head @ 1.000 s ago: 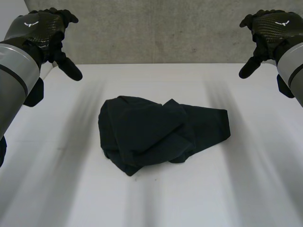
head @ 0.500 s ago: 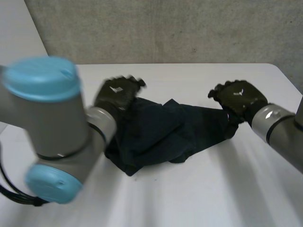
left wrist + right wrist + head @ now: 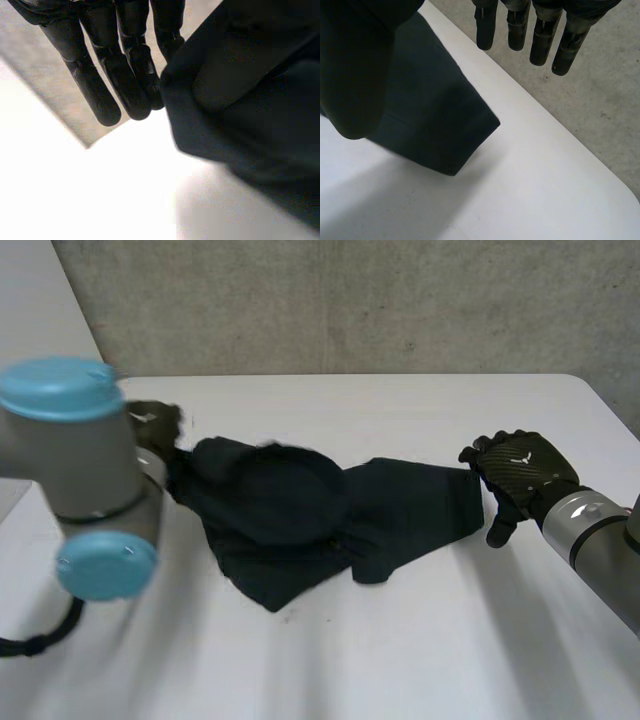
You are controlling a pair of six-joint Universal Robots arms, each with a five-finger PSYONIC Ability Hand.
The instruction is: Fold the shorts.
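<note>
Crumpled black shorts (image 3: 330, 515) lie mid-tabletop (image 3: 400, 650), their long axis running side to side between the hands; the right hand (image 3: 515, 472), fingers straight and spread, is at the right hem, while the left hand (image 3: 155, 426) meets the opposite end, its fingers closed on the cloth.

- One pair of dark shorts (image 3: 400, 505).
- One white table (image 3: 400, 660), under the shorts.
- Two black hands: the left hand (image 3: 152, 426) at the shorts' left end, the right hand (image 3: 520, 472) at their right end.
- Two arms: the left arm (image 3: 90, 480) and the right arm (image 3: 600, 540), flanking the shorts.
</note>
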